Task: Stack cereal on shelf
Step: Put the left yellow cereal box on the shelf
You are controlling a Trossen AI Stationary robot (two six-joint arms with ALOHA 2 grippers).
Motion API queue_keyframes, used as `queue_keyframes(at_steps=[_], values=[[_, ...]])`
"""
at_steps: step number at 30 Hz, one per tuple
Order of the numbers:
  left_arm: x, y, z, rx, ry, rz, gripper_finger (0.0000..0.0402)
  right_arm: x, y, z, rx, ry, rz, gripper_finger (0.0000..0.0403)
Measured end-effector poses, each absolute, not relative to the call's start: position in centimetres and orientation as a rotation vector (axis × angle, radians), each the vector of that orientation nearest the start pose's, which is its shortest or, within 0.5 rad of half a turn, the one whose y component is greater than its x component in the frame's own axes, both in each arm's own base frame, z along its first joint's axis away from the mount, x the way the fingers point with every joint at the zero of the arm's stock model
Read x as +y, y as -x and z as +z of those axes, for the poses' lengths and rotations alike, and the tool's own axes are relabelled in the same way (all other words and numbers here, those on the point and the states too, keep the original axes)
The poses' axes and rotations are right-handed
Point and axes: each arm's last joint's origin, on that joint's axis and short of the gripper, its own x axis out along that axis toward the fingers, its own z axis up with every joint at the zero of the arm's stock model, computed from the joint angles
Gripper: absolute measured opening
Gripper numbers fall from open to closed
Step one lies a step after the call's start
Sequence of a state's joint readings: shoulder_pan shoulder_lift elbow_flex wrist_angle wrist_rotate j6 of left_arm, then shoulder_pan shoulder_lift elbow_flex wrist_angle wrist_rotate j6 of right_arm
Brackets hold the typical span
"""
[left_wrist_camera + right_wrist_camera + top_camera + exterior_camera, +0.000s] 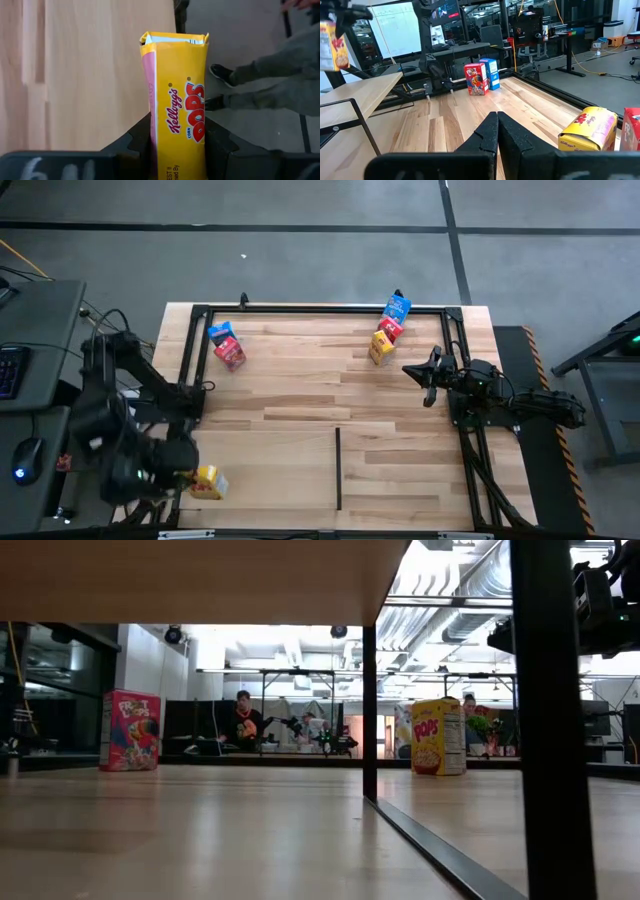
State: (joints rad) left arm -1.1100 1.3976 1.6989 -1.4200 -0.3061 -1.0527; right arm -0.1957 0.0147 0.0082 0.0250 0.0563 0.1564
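My left gripper (190, 478) is at the table's near left corner, shut on a yellow Corn Pops carton (177, 100), also seen in the high view as the yellow carton (208, 480). My right gripper (497, 131) is shut and holds nothing; it hovers at the table's right side (430, 375). A blue carton (220, 333) and a red carton (230, 353) stand at the far left. Another blue carton (397, 307), red carton (390, 328) and yellow carton (380, 347) sit at the far right, just beyond my right gripper. My left gripper pinches the yellow carton's lower part (175, 150) between its two fingers (137, 142), one on each side. The carton's opened top end (172, 39) points away from the gripper. It is lifted clear, above the shelf board's left edge, as the carton (331, 44) shows in the right wrist view.
A raised wooden shelf board (365, 92) on a black frame covers the table's near left part; its post (370, 710) stands mid-table. A black frame (320, 308) rims the table. A person's legs (280, 85) show on the floor beyond the near edge. Bare wood lies in the middle.
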Motion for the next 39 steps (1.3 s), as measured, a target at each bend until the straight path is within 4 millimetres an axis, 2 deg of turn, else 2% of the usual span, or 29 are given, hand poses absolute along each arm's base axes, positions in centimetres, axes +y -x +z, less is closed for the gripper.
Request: queue_keyframes(at_steps=[5, 13, 23, 33, 39], values=[[-23.0, -10.4, 39.3, 1.119, 0.259, -0.101, 0.0107, -2.1, -9.6, 16.8, -0.039, -0.154, -0.250, 0.0000], [-25.7, -8.7, 36.9, 1.150, 0.121, -0.038, 0.0106, -2.1, -9.6, 16.8, -0.038, -0.154, -0.250, 0.0000], [-26.2, -8.3, 36.2, 1.117, 0.027, -0.016, 0.0114, -2.1, -9.6, 16.8, -0.039, -0.154, -0.250, 0.0000], [-26.2, -8.3, 36.2, 1.140, -0.024, -0.065, 0.0149, -2.1, -9.6, 16.8, -0.038, -0.154, -0.250, 0.0000], [-26.3, -8.3, 36.1, 1.189, -0.020, -0.088, 0.0183, -2.1, -9.6, 16.8, -0.038, -0.154, -0.250, 0.0000]])
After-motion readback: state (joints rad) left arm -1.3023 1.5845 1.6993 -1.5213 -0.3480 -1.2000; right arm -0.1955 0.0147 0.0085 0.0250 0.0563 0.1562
